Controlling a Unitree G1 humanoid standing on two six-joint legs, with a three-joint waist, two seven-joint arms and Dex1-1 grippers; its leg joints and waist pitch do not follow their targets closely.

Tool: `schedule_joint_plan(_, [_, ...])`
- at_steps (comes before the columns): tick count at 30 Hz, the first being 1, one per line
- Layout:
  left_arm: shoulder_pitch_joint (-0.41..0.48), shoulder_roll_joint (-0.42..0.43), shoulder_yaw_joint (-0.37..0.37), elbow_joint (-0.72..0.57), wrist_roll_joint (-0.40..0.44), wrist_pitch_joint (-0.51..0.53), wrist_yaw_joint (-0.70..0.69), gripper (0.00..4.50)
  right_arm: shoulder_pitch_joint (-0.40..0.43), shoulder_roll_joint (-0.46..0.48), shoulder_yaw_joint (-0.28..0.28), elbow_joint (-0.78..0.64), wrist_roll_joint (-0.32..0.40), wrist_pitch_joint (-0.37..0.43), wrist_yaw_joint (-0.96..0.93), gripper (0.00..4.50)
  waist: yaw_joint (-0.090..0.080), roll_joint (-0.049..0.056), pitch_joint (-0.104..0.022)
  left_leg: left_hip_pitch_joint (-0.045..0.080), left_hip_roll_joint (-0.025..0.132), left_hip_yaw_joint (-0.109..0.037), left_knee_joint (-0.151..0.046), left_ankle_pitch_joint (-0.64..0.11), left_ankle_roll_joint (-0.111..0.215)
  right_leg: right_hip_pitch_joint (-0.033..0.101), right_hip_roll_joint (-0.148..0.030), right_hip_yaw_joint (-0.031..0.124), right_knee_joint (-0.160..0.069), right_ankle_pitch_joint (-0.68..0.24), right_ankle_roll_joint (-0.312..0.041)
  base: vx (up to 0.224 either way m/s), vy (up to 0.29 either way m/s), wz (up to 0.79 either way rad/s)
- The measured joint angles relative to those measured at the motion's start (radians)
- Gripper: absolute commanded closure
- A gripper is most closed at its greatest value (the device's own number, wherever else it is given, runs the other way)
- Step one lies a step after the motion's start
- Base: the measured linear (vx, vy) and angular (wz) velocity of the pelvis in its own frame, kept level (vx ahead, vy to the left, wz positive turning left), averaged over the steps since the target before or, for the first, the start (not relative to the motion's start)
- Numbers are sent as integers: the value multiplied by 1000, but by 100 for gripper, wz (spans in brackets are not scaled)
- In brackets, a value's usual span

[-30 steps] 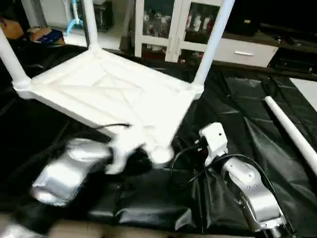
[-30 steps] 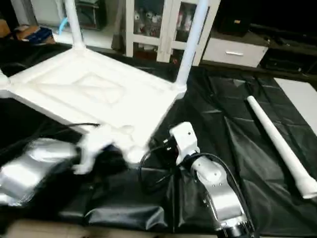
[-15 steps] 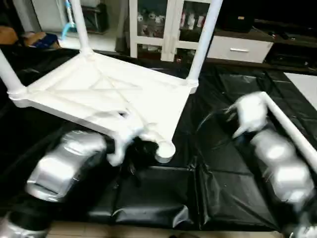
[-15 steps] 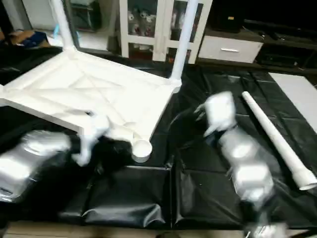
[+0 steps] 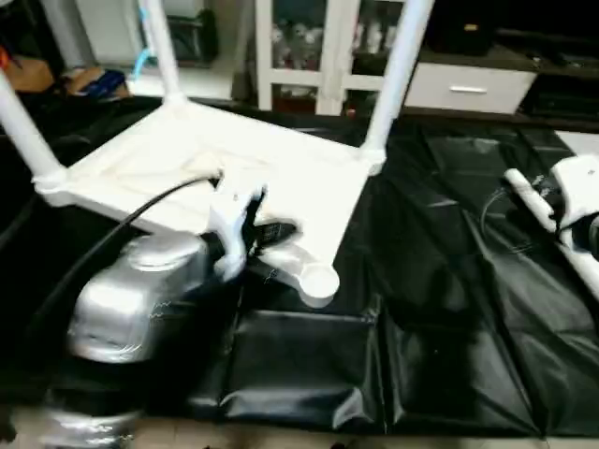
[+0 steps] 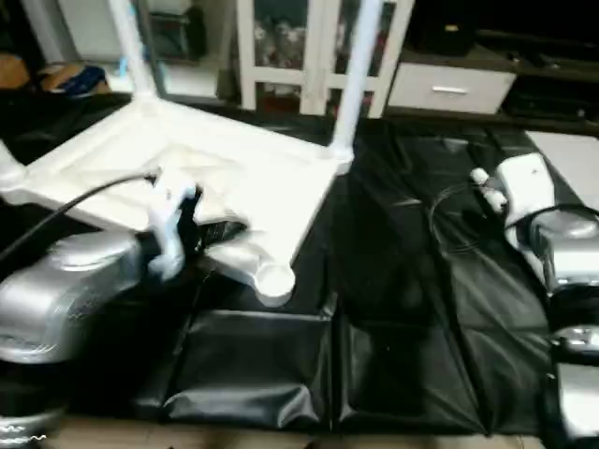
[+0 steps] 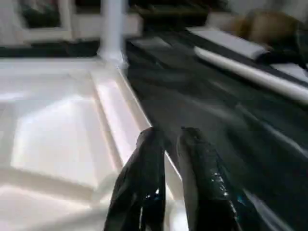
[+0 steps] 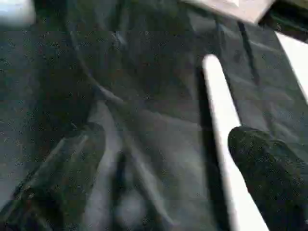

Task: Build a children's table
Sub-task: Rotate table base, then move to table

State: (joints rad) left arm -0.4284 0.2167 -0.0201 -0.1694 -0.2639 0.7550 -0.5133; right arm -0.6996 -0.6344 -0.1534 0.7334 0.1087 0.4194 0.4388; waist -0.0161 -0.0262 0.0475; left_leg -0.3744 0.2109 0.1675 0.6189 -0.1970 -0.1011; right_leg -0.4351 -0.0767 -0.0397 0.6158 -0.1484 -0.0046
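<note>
**Loose leg lies between right fingers**

Right gripper (image 8: 163,159) is spread wide over the loose leg (image 8: 222,120), whose long axis runs between the fingers, nearer one. Leg lies well right of the top (image 5: 234,173). Left gripper (image 7: 166,144) is pinched together at the top's edge near the empty socket (image 5: 319,281).
</note>
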Motion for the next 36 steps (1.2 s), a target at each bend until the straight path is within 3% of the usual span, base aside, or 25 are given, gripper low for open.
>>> schedule_joint_plan(5, [196,-33,21,-98,83,-104,149,381,226,180,-40,-420,53,-61,-123,2,0,2,-2,0,4,-2,-2,0,0,-1,2,-4,-2,-2,4,0,0,0])
schedule_joint_plan(8, [247,-73,37,-115,103,-107,221,381,357,277,15,-598,76,-50,-152,2,11,4,-1,1,10,-3,-2,0,0,1,4,-7,-6,-2,5,0,0,0])
schedule_joint_plan(11, [260,-109,55,-114,124,-135,284,381,425,352,54,-699,83,-51,-184,2,7,23,2,8,42,-11,-4,3,-3,26,17,-37,-21,1,-29,-5,-64,10])
schedule_joint_plan(13, [255,-133,72,-101,132,-161,322,381,437,379,61,-713,85,-51,-209,2,4,25,2,13,73,-9,-6,14,-19,28,18,-70,31,-36,-95,-7,-114,11])
schedule_joint_plan(14, [251,-148,75,-86,139,-170,339,381,437,387,63,-713,83,-51,-218,2,5,21,1,16,82,-7,-11,21,-29,24,18,-78,49,-48,-97,3,-193,14])
schedule_joint_plan(16, [242,-177,71,-49,155,-186,379,381,437,389,67,-717,81,-50,-229,2,11,-5,-5,32,100,12,-29,25,-35,15,23,-82,77,-70,-91,14,-255,13])
schedule_joint_plan(17, [241,-184,71,-43,159,-188,391,381,435,390,67,-719,81,-50,-234,2,12,-8,-4,34,97,21,-25,17,-23,11,30,-82,77,-70,-88,-23,-264,-1])
schedule_joint_plan(18, [239,-189,70,-35,164,-191,407,381,432,393,67,-721,81,-47,-239,2,15,-17,-3,15,84,25,70,-44,65,0,41,-78,77,-67,-90,-35,-126,-7])
schedule_joint_plan(19, [234,-193,60,-29,171,-194,413,381,435,395,62,-723,81,-37,-244,2,13,-19,-2,-6,38,18,169,-77,119,-2,42,-81,74,-66,-92,-21,-221,-13])
schedule_joint_plan(20, [228,-192,31,-28,182,-202,414,381,441,396,51,-726,80,-25,-252,2,4,-18,-5,-2,-44,16,216,-101,159,-1,55,-81,57,-56,-106,-16,-183,-3])
schedule_joint_plan(21, [222,-186,11,-29,192,-215,414,381,441,398,47,-734,80,-16,-257,2,-3,-14,-7,9,-97,13,198,-135,181,-1,72,-91,38,-45,-114,-51,-288,1])
schedule_joint_plan(22, [215,-185,0,-28,201,-225,415,381,441,398,46,-746,80,-9,-258,2,-13,4,-11,9,-129,6,146,-178,189,4,108,-120,-1,-25,-121,-66,-193,7])
schedule_joint_plan(23, [218,-181,0,-26,204,-229,417,381,441,404,48,-753,80,-6,-258,2,-10,15,-9,11,-111,-25,136,-168,147,14,129,-143,-31,-15,-115,-52,-211,-6])
schedule_joint_plan(24, [225,-173,2,-18,210,-230,420,381,441,407,56,-759,81,-5,-258,2,-14,26,-11,10,-86,-39,128,-157,125,17,127,-157,-16,-57,-42,-26,-195,-12])
schedule_joint_plan(25, [226,-164,4,-12,218,-232,422,381,437,409,65,-770,80,-4,-257,2,-14,22,-20,6,-69,-39,120,-144,106,-37,94,-122,152,-117,31,-26,-195,-12])
schedule_joint_plan(26, [225,-163,16,-10,222,-235,429,381,431,409,70,-774,81,-4,-256,2,-12,21,-23,1,-61,-45,117,-134,97,-58,59,-88,241,-132,36,-54,-190,-1])
schedule_joint_plan(27, [225,-164,22,-10,224,-240,432,381,430,408,70,-781,81,-4,-257,2,-7,17,-29,-8,-53,-49,111,-124,91,-60,25,-52,233,-133,27,-88,-243,0])
schedule_joint_plan(28, [223,-163,26,-10,230,-251,435,381,420,408,72,-788,81,-4,-257,2,-1,7,-35,-24,-47,-51,108,-112,76,-46,-22,-15,160,-129,-9,-88,-243,0])
schedule_joint_plan(29, [223,-163,27,-9,233,-257,437,381,410,409,76,-794,81,-4,-257,2,-2,-14,-39,-29,-46,-54,109,-108,71,-28,-54,4,100,-111,-55,-69,-325,-4])
schedule_joint_plan(30, [225,-166,26,-4,238,-260,439,381,405,410,80,-794,81,-5,-256,2,3,-17,-36,-29,-35,-56,109,-103,75,-24,-54,-12,99,-98,-29,-26,-183,-3])
schedule_joint_plan(31, [226,-169,18,4,241,-260,440,381,413,405,81,-791,81,-5,-256,2,2,-25,-34,-44,-35,-62,125,-102,167,-18,-45,-21,89,-94,-33,-94,-310,-5])
schedule_joint_plan(32, [221,-180,2,5,242,-260,440,381,420,383,71,-785,80,-1,-257,2,11,-30,-31,-53,-40,-41,192,-125,244,-14,-33,-30,79,-83,-39,-114,-285,-8])
schedule_joint_plan(33, [221,-188,-10,4,234,-260,437,381,417,378,60,-783,79,3,-257,2,10,-31,-31,-57,-60,-31,229,-130,241,-8,-21,-40,71,-75,-47,-166,-409,-8])
schedule_joint_plan(34, [216,-198,-8,1,215,-259,432,381,413,379,49,-784,79,5,-257,2,4,-25,-30,-42,-89,-19,227,-130,230,0,-10,-63,59,-64,-39,-97,-282,-7])
schedule_joint_plan(36, [210,-191,2,-15,200,-259,432,381,406,385,43,-792,82,9,-255,2,-4,-9,-25,-9,-117,-21,158,-172,166,5,20,-103,39,-50,-32,-107,-189,-10])
